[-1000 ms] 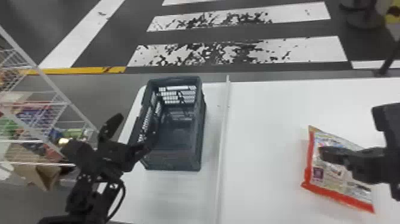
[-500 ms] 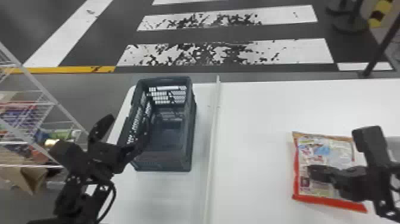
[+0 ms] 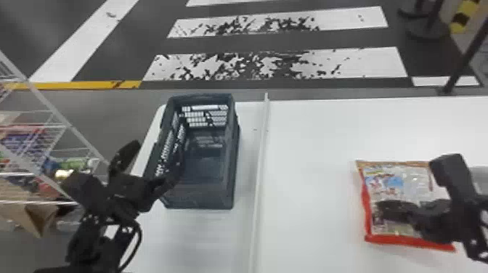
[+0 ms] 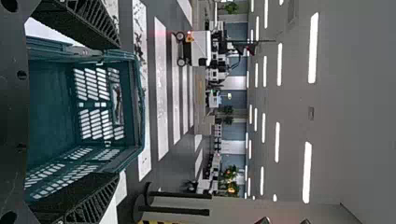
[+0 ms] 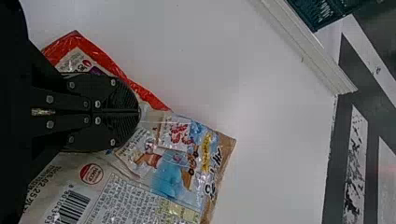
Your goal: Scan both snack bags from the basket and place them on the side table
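Head view: one snack bag [image 3: 390,185] lying on the right-hand part of the white surface [image 3: 312,145], right end effector [image 5: 139,112] with fingers pressed together, apparently pinching its film; scan status and the second bag's progress, cannot tell. Left end effector [image 4: 116,112], fingers spread, by the basket [image 3: 198,199], which stands along the surface's left edge; divider strip [image 3: 260,152] just beside it, ample travel room from there to the bag and towards the far edge, release likely still due.

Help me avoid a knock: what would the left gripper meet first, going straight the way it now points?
Cannot tell: the basket shows ahead between the open fingers of the left gripper, but whether it would be met at all, and which wall would come first, is unclear, as depth is hard to judge.
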### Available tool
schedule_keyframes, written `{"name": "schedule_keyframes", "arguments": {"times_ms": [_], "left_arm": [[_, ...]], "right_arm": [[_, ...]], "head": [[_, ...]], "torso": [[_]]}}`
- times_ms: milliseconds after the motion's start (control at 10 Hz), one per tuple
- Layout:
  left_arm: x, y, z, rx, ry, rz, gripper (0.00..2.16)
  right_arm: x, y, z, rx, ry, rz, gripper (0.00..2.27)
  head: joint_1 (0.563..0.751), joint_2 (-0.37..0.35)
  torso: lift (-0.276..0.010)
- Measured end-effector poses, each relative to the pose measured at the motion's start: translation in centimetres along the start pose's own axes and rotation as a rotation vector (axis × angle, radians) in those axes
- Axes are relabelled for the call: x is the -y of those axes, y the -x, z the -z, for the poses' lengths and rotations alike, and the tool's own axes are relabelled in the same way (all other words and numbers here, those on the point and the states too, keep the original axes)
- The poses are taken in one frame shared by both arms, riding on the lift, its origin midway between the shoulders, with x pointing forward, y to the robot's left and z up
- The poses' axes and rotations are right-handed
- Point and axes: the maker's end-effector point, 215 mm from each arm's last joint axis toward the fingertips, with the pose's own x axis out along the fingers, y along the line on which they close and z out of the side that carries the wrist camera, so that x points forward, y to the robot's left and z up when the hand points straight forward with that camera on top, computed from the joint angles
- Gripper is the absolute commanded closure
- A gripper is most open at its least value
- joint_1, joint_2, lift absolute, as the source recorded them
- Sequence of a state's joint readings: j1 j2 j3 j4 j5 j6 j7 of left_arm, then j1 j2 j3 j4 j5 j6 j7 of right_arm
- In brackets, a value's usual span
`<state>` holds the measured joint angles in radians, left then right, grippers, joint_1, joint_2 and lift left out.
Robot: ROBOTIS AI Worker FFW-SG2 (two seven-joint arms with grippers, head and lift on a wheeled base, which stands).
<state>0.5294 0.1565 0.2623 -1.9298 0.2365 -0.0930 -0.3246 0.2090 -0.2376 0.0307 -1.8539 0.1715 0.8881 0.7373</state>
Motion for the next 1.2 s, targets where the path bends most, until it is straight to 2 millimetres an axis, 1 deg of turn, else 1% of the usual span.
{"name": "schedule_keyframes", "arguments": {"times_ms": [100,300,500,600,700,800,900,1000,1100,1200], "left_arm": [[-0.1,0.0,0.0,0.0,0.0,0.001,0.0],[-0.4,0.0,0.1,-0.002,0.0,-0.002,0.0],[-0.4,0.0,0.1,-0.002,0.001,-0.001,0.0],[-0.4,0.0,0.1,-0.002,0.002,-0.001,0.0],[-0.3,0.0,0.1,-0.002,0.003,0.0,0.0],[-0.4,0.1,0.2,-0.002,0.003,-0.001,0.0],[-0.3,0.1,0.1,-0.002,0.003,-0.001,0.0],[-0.4,0.1,0.1,-0.002,0.003,-0.002,0.0],[-0.4,0.2,0.2,-0.003,0.003,-0.003,0.0],[-0.4,0.2,0.2,-0.004,0.004,-0.004,0.0]], "right_arm": [[0.9,0.2,-0.1,-0.009,0.037,-0.005,2.25],[1.6,0.5,-0.1,-0.015,0.071,-0.004,2.25],[1.8,0.5,-0.3,-0.014,0.079,0.0,2.25],[1.6,0.7,-0.7,0.001,0.072,-0.006,2.19],[1.2,1.3,-1.8,0.039,0.054,-0.013,1.93],[0.6,3.0,-4.4,0.118,0.012,-0.023,1.06],[0.5,4.8,-6.8,0.189,-0.029,-0.027,0.18],[1.1,6.8,-8.7,0.241,-0.06,-0.015,0.04],[3.0,8.4,-9.1,0.257,-0.092,0.047,0.03],[5.8,9.6,-8.3,0.247,-0.131,0.138,0.03]], "head": [[0.695,0.157],[0.695,0.149],[0.695,0.146],[0.695,0.148],[0.695,0.153],[0.695,0.157],[0.695,0.159],[0.695,0.148],[0.695,0.119],[0.695,0.099]], "torso": [[-0.075],[-0.075],[-0.075],[-0.075],[-0.075],[-0.075],[-0.075],[-0.075],[-0.075],[-0.075]]}}
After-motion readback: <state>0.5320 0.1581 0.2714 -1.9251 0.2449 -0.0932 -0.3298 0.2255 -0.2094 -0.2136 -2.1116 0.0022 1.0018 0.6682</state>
